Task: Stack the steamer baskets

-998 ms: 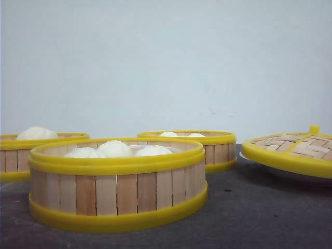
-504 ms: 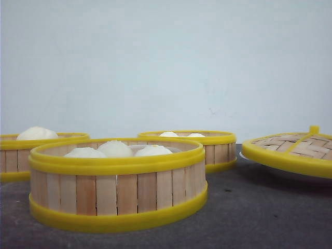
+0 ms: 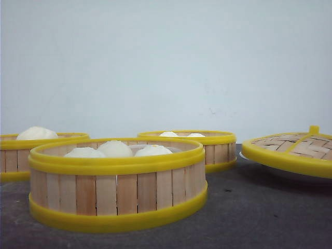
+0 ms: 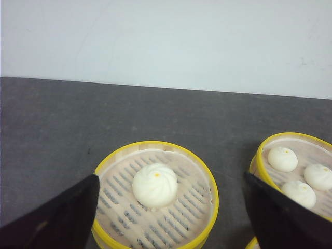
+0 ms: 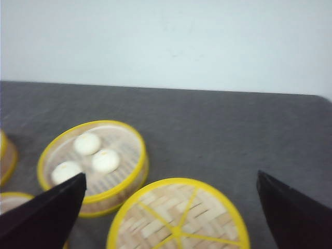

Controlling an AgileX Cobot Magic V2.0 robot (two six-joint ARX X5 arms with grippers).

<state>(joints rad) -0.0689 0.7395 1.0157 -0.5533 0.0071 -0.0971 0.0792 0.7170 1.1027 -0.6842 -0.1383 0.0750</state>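
Three round slatted-wood steamer baskets with yellow rings sit separately on the dark grey tabletop; none stacked, all stacking remains. Left gripper and right gripper hover wide open, empty.

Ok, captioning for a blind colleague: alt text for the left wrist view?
A steamer basket holding one white bun sits on a dark table between the open left gripper fingers. Another basket with three buns lies beside it.

left pincer | black wedge fingers || right pincer | same
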